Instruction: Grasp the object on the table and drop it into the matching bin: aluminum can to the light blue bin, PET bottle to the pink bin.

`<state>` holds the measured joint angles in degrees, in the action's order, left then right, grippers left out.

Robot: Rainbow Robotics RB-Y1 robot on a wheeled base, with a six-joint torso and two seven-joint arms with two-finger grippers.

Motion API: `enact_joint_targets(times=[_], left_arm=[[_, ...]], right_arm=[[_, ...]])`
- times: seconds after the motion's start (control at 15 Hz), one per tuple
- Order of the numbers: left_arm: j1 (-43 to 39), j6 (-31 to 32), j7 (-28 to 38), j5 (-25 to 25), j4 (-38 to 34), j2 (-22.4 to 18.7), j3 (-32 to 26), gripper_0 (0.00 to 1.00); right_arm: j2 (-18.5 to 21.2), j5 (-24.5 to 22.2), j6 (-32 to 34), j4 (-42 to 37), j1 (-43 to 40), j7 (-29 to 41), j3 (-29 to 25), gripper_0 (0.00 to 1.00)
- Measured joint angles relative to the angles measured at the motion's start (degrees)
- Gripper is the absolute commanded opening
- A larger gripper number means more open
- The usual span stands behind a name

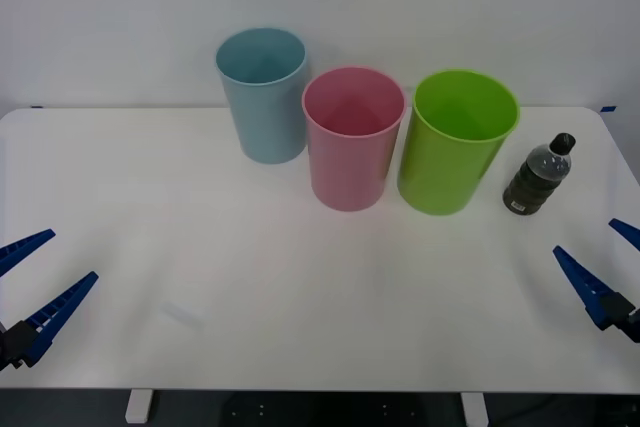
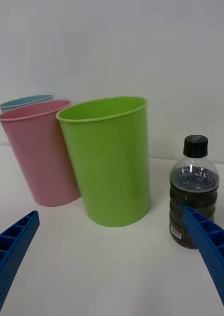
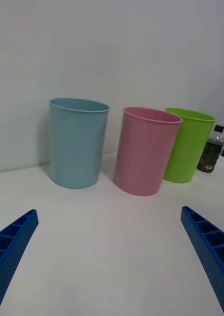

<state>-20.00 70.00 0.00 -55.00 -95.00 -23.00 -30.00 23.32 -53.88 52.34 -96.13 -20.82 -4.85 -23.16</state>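
- While both arms are raised well above the table (image 1: 300, 307), nothing is held: the right gripper (image 1: 608, 269) waits at the near right corner with its blue fingers spread wide and empty, and the left gripper (image 1: 35, 285) is parked at the near left corner, equally wide and empty.
- Standing upright toward the far right of the table, the PET bottle (image 1: 538, 175) is just beside the lime green bin (image 1: 457, 142), apart from it by a narrow gap. From the right wrist view one finger (image 2: 210, 247) already lines up in front of the bottle's label.
- Likely trouble at the grasp: the bottle is narrow and tall for its base, so a finger arriving off-centre could tip it or push it against the green bin.
- Farther on, the pink bin (image 1: 352, 137) stands between the green one and the light blue bin (image 1: 262, 92), all close together. A carry from the right probably has to pass over the green rim; too low and the bottle would clip it, and an early release would land it in the wrong bin.
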Motion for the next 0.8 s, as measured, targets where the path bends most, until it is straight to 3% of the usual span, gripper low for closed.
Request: enact_joint_targets(times=[0.53,0.8], left_arm=[[0.0,0.0,0.0,0.0,0.0,0.0,0.0,1.00],[0.0,0.0,0.0,0.0,0.0,0.0,0.0,1.00]], right_arm=[[-0.8,0.0,-7.7,6.9,3.2,-12.1,1.7,1.00],[-2.1,-2.0,-11.2,9.7,6.0,-13.0,2.1,1.00]])
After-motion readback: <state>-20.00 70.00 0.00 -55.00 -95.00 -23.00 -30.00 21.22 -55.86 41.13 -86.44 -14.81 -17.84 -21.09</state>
